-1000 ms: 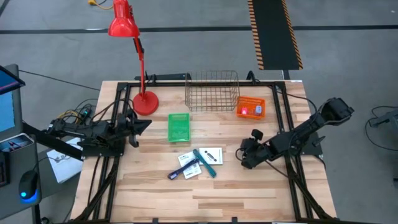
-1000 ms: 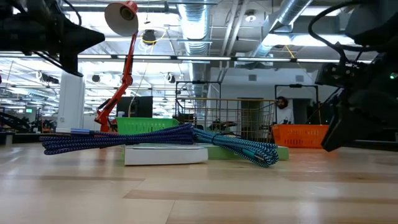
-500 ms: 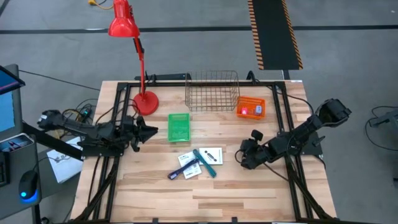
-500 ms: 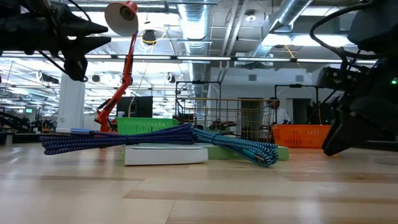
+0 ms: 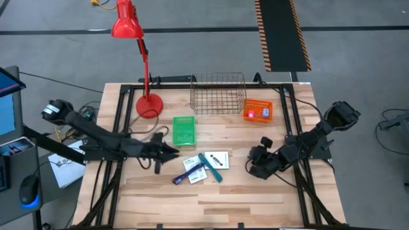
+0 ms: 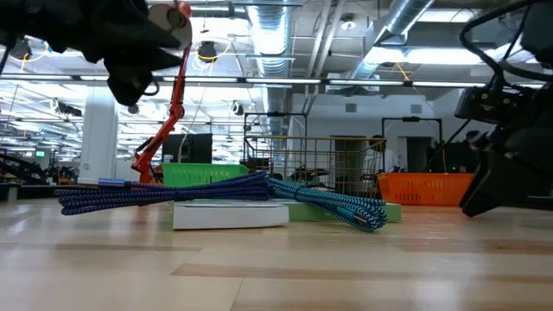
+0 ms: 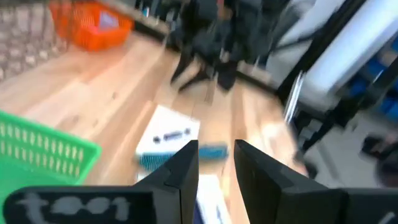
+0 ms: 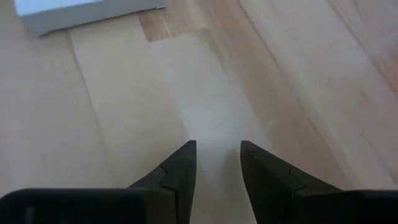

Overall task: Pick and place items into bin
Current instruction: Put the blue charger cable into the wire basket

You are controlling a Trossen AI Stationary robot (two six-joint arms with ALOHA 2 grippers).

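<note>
The items lie in a small heap at the table's middle: white printed cards [image 5: 218, 158], a dark blue braided strand [image 5: 189, 176] and a teal one [image 5: 211, 167] across them. In the low view the blue strand [image 6: 164, 192] and the teal strand [image 6: 333, 204] rest on a card [image 6: 229, 213]. My left gripper [image 5: 171, 152] stands open just left of the heap, above the table, pointing at it; its wrist view shows a card [image 7: 169, 134] ahead of the gripper [image 7: 216, 163]. My right gripper [image 5: 253, 168] stands open to the heap's right, slanting down over bare wood [image 8: 217, 155].
A green basket [image 5: 184, 130] stands just behind the left gripper. A wire basket [image 5: 218, 93] and an orange basket [image 5: 257, 110] holding small things stand at the far side. A red desk lamp [image 5: 148, 104] stands at the far left. Bare wood lies along the near edge.
My left arm has swung out from the table's left edge toward the middle and a little toward the near edge, and its gripper now points at the heap of items. The items have not moved.
</note>
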